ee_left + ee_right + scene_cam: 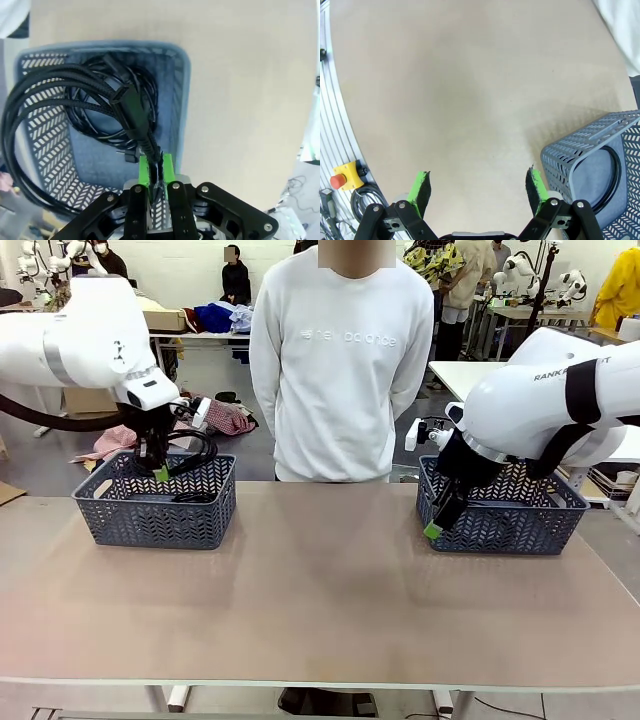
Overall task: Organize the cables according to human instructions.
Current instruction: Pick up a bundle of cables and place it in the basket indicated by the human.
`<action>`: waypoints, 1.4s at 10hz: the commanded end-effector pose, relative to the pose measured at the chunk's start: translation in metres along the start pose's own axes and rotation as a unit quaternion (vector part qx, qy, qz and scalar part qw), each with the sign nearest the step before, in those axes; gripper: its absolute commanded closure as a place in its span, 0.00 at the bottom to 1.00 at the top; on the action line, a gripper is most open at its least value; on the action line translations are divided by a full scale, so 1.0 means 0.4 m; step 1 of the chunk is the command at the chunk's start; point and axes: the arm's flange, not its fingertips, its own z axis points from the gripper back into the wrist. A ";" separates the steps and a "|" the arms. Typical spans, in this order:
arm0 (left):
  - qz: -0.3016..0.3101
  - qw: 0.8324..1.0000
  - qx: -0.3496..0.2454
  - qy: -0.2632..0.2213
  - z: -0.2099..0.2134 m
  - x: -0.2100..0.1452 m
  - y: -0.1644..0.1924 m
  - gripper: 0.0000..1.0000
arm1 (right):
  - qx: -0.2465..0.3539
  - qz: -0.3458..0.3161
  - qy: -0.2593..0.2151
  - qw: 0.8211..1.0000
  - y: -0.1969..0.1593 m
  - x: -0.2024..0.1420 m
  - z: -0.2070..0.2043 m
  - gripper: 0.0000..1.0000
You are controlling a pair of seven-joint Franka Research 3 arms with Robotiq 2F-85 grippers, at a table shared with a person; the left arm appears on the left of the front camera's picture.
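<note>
My left gripper (160, 472) hangs over the left blue-grey basket (155, 515), shut on a coiled black cable (192, 452). In the left wrist view the pads (144, 170) pinch that cable (132, 112) just behind its chunky plug, and the loops dangle above the basket (182, 90). Another black cable (95, 125) lies coiled on the basket floor. My right gripper (434, 530) stands open with nothing between its fingers, well above the table by the front left corner of the right basket (505, 525). In the right wrist view its open gripper (479, 187) looks down on bare table, beside the basket (592, 165) with a black cable (616, 172) inside.
A person in a white sweater (340, 360) stands at the far side of the table, hands behind the back. The brown tabletop (320, 590) between the baskets lies bare. A red emergency button (342, 179) sits past the table edge.
</note>
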 end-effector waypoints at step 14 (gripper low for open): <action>-0.046 0.999 -0.005 -0.004 -0.083 -0.024 0.132 0.29 | -0.005 -0.001 0.004 1.000 -0.002 0.004 0.003 0.00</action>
